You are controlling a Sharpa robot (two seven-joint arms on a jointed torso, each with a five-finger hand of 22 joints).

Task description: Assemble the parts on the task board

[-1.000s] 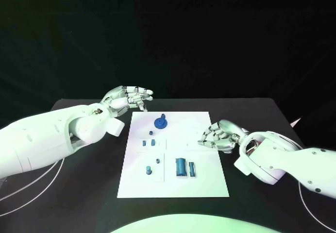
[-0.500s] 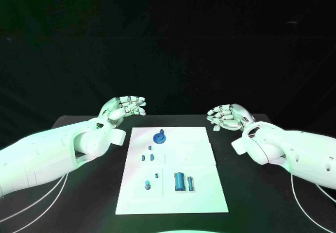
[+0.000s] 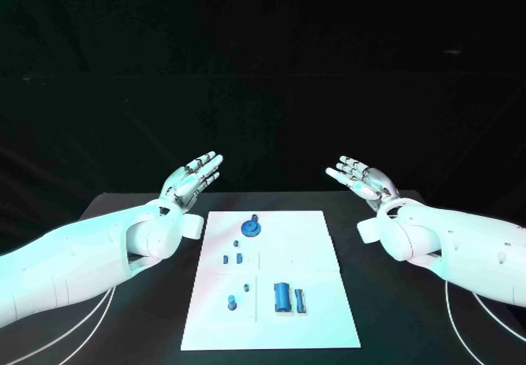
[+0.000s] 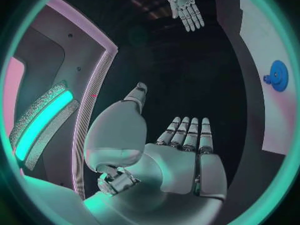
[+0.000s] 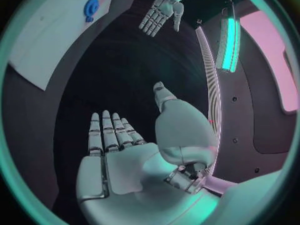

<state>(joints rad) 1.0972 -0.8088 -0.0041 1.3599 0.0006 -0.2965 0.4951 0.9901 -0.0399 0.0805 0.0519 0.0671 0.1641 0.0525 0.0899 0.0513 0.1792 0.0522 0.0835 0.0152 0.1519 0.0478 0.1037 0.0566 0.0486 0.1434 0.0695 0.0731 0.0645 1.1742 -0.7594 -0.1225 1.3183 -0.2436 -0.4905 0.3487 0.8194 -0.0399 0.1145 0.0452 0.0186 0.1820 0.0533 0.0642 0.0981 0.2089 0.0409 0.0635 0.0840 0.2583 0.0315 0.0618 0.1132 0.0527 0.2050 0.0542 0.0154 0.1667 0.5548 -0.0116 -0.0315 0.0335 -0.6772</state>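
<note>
The white task board (image 3: pixel 296 304) lies in the middle of the black table. A round blue part (image 3: pixel 252 226) with a knob stands near its far edge; the same round part (image 4: pixel 278 76) (image 5: pixel 92 8) shows in both wrist views. Small blue pegs (image 3: pixel 231 258) sit mid-board, and two longer blue cylinders (image 3: pixel 288 296) lie nearer the front with a small peg (image 3: pixel 232 303) beside them. My left hand (image 3: pixel 195 178) is raised above the far left of the board, fingers straight and spread, holding nothing. My right hand (image 3: pixel 361 178) is raised likewise at the far right, flat and empty.
Black table (image 3: pixel 131 220) surrounds the board on every side. White cables (image 3: pixel 99 304) trail under each arm near the table's side edges. Both white forearms flank the board at left and right.
Both hands have uncurled from loose fists to flat, spread palms. The right hand left the board's right edge. The camera view has tilted upward.
</note>
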